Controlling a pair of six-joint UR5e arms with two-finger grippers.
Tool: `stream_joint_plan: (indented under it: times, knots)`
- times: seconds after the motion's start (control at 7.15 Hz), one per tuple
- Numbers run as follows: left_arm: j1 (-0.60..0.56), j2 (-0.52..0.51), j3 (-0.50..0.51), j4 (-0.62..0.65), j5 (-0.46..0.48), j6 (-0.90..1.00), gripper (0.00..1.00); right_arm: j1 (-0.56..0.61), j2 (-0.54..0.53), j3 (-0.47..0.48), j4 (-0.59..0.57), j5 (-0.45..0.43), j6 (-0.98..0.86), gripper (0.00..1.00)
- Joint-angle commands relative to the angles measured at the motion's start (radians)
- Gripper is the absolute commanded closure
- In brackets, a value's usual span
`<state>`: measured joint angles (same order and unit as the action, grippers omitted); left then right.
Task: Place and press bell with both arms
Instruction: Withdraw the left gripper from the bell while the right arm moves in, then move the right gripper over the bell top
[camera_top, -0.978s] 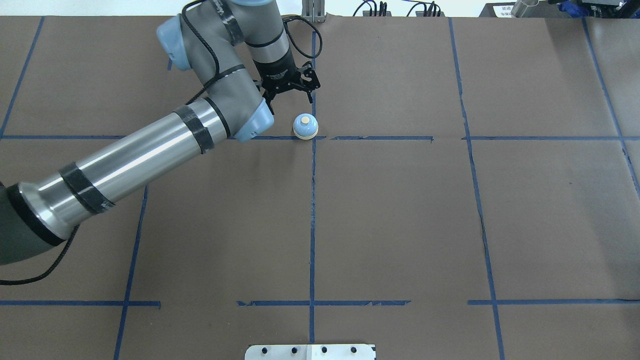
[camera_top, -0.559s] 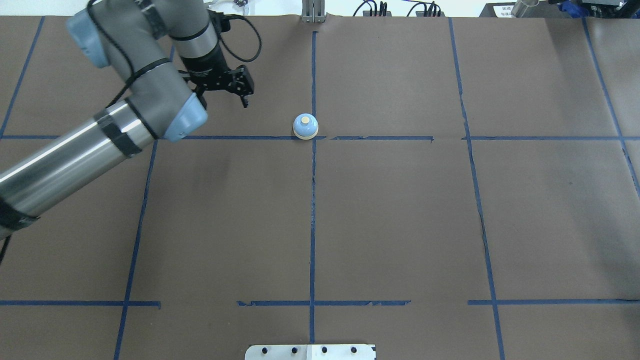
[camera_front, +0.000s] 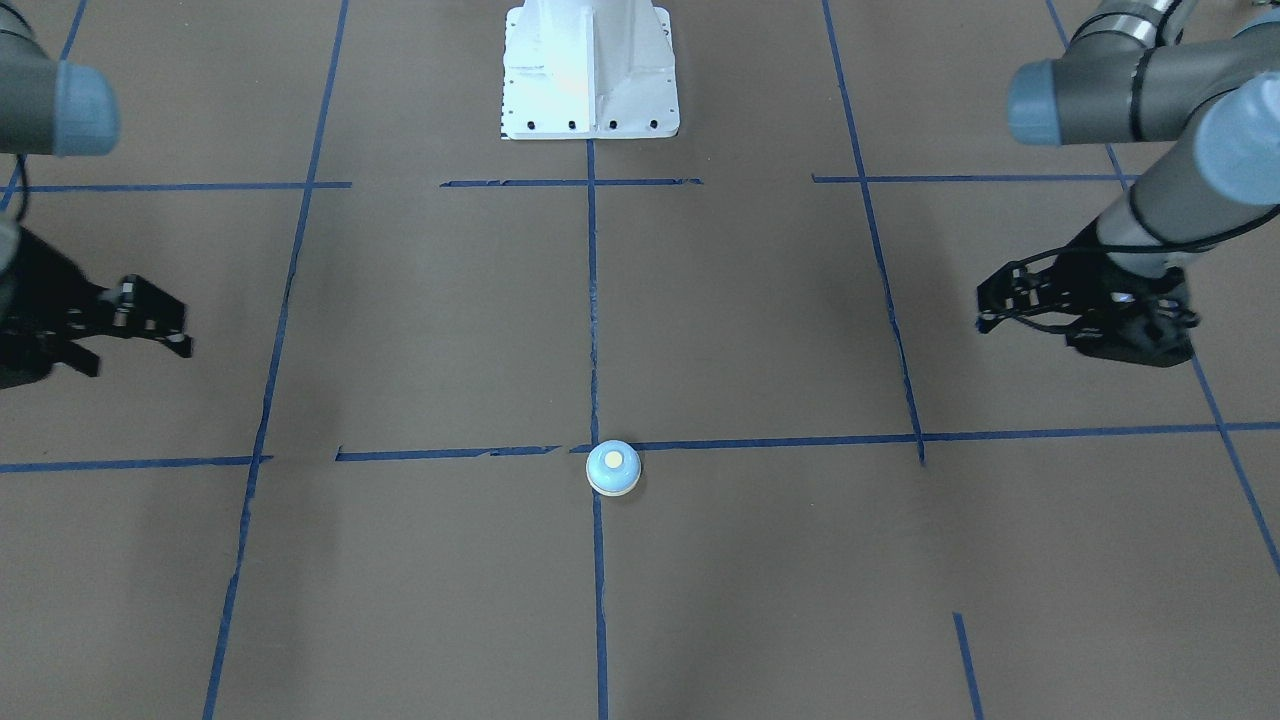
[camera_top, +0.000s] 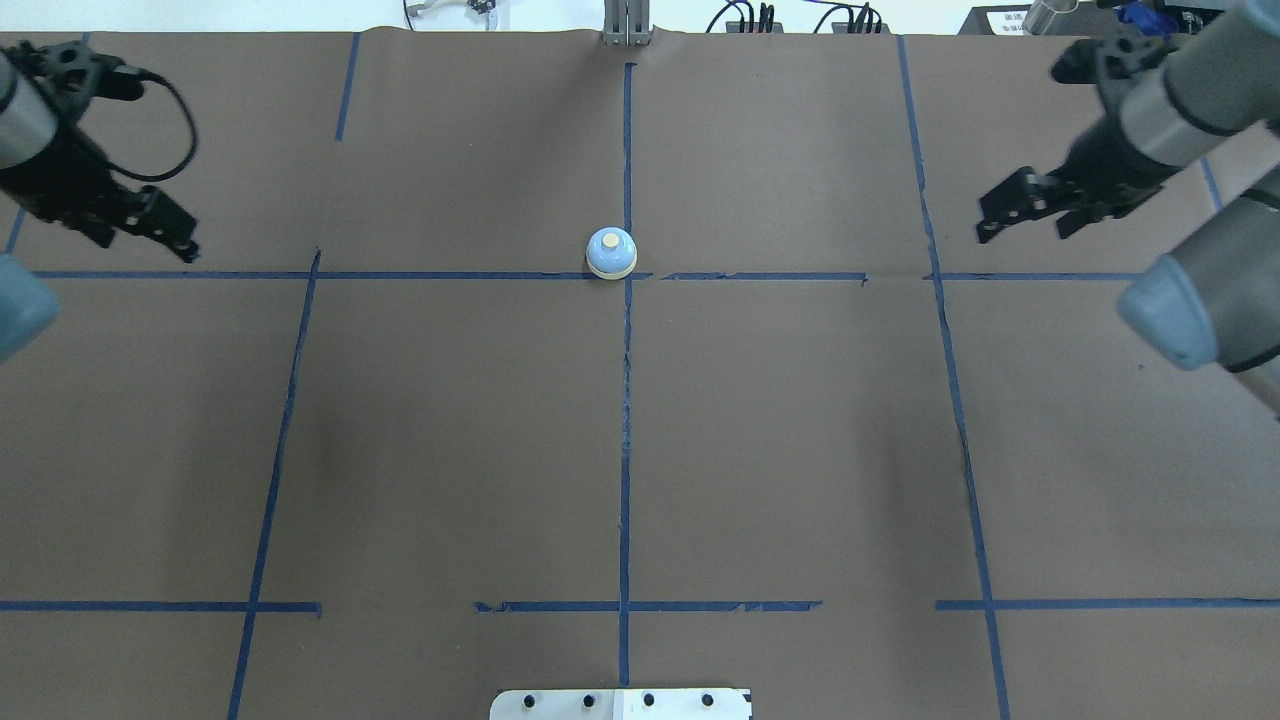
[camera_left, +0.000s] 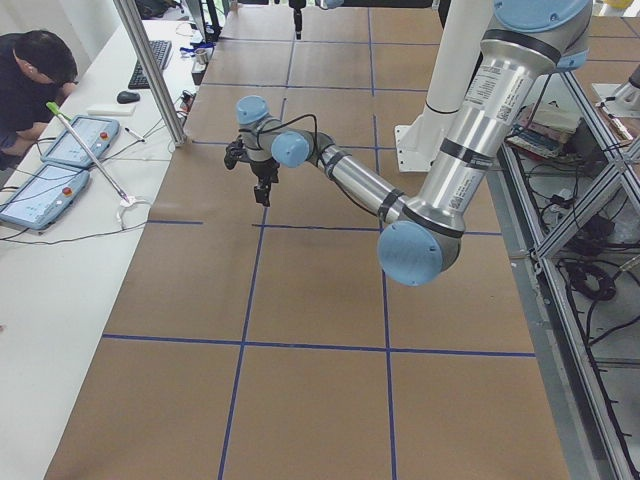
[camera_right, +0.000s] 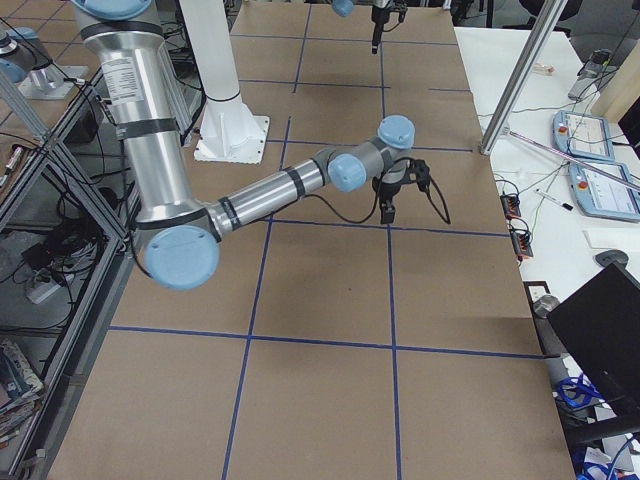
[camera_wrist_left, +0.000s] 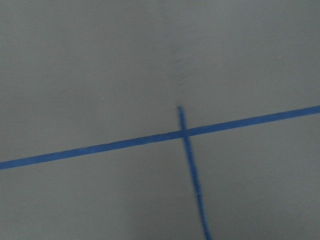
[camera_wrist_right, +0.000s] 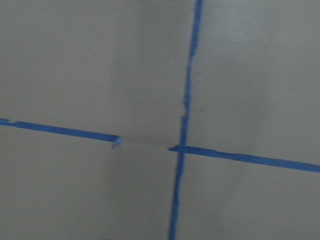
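The bell (camera_top: 611, 252), a light blue dome on a cream base, stands upright on a blue tape crossing at mid-table; it also shows in the front-facing view (camera_front: 613, 467). My left gripper (camera_top: 150, 247) is far to its left, open and empty, and shows at the right of the front-facing view (camera_front: 1030, 335). My right gripper (camera_top: 1022, 235) is far to the bell's right, open and empty, and shows at the left of the front-facing view (camera_front: 140, 360). Both hang above the paper. The wrist views show only paper and tape.
Brown paper with a blue tape grid (camera_top: 625, 430) covers the table. The white pedestal base (camera_front: 590, 70) stands at the robot's edge. An operator (camera_left: 30, 80) sits at a side table with control tablets (camera_left: 45, 180).
My left gripper has moved well away from the bell to the far left, still open. My right arm has come into view at the right. The bell has not moved.
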<state>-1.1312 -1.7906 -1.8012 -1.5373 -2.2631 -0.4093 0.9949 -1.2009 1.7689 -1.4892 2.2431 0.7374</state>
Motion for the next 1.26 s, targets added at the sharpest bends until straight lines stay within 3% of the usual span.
stream_joint_plan:
  times: [0.0,0.28,0.42,0.56,0.7,0.84,1.12]
  knots:
    - [-0.18,0.191,-0.011,0.002,0.0,0.235,0.0,-0.152,0.259,-0.145,-0.005,-0.092,0.242,0.0]
    - [-0.299,0.339,-0.026,0.003,-0.007,0.378,0.0,-0.223,0.454,-0.338,-0.008,-0.185,0.299,0.0]
    - [-0.339,0.383,-0.027,-0.009,-0.042,0.382,0.0,-0.249,0.554,-0.452,-0.008,-0.23,0.304,0.06]
    - [-0.358,0.408,-0.041,-0.014,-0.064,0.38,0.0,-0.269,0.672,-0.589,-0.006,-0.241,0.351,0.41]
    - [-0.358,0.407,-0.043,-0.014,-0.064,0.38,0.0,-0.306,0.726,-0.649,0.0,-0.331,0.394,0.76]
    - [-0.358,0.408,-0.043,-0.014,-0.064,0.379,0.0,-0.315,0.742,-0.679,0.003,-0.355,0.408,0.96]
    - [-0.358,0.408,-0.043,-0.014,-0.066,0.377,0.0,-0.321,0.82,-0.866,0.117,-0.358,0.409,1.0]
